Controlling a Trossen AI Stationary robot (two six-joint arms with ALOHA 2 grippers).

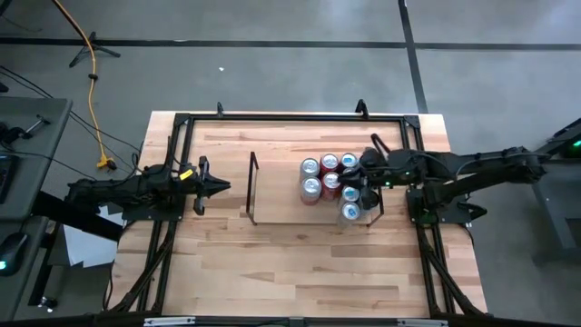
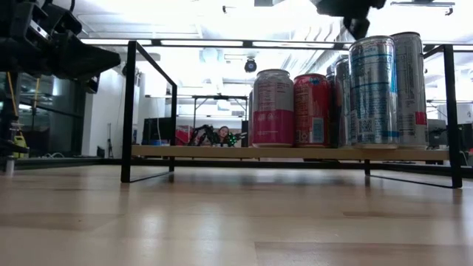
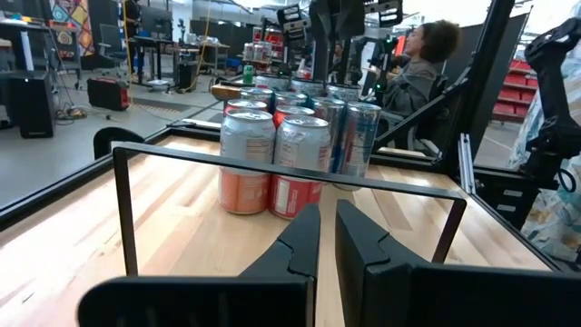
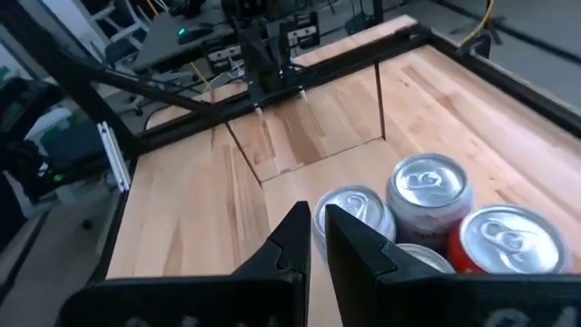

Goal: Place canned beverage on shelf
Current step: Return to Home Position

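The shelf (image 1: 253, 186) is a low black rod rack in the middle of the table, with a wooden deck (image 2: 222, 151). Several canned beverages (image 1: 329, 182) stand upright on its right part: red, pink-and-white and taller blue-silver cans (image 2: 373, 92). My right gripper (image 4: 313, 222) hovers shut a little above the cans at their right side (image 1: 365, 177), with nothing between its fingers. My left gripper (image 3: 327, 232) is shut and empty at the table's left (image 1: 216, 187), pointing level at the shelf's left end frame (image 3: 272, 163).
A larger black rail frame (image 1: 290, 116) runs along the table's edges. The shelf's left half (image 4: 309, 127) holds nothing. A seated person (image 3: 427, 64) shows in the room beyond the table. Bare wood lies near the front edge (image 1: 290, 272).
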